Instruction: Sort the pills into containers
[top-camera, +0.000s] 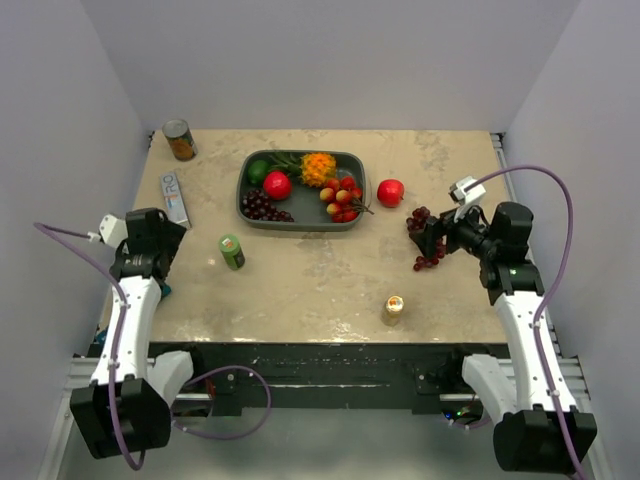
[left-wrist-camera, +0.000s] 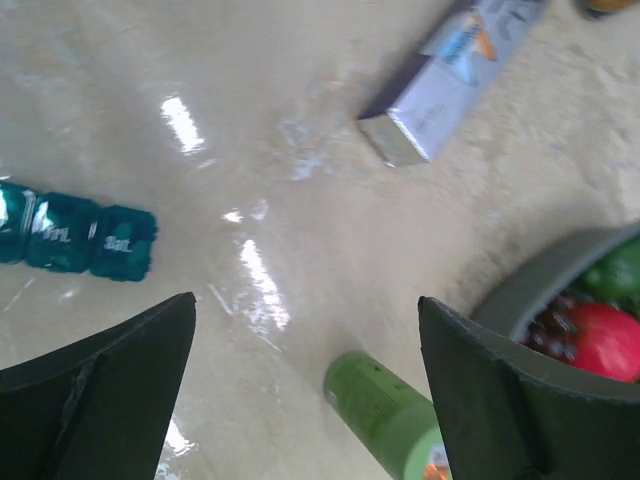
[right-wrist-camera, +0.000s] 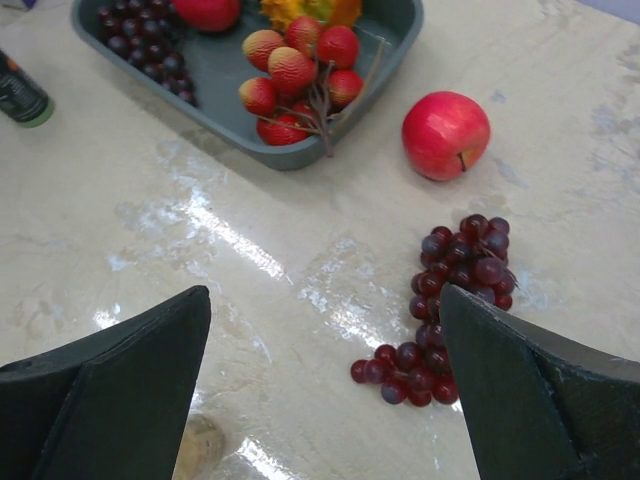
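Observation:
The containers (left-wrist-camera: 75, 236), a teal strip of small square lidded compartments, lie flat on the table at the left edge of the left wrist view, cut off by the frame. In the top view only a teal bit of the strip (top-camera: 165, 290) peeks out beside the left arm. My left gripper (left-wrist-camera: 305, 300) hovers open over bare table to the right of the strip, holding nothing. My right gripper (right-wrist-camera: 325, 290) is open too, above the table beside a bunch of dark red grapes (right-wrist-camera: 450, 300). No pills show in any view.
A green bottle (top-camera: 232, 251) stands near the left gripper, and a white and purple box (top-camera: 175, 197) and a can (top-camera: 180, 140) lie behind it. The grey fruit tray (top-camera: 352, 222) sits at the back centre with a red apple (top-camera: 390, 192) beside it. A small amber bottle (top-camera: 393, 309) stands near the front edge.

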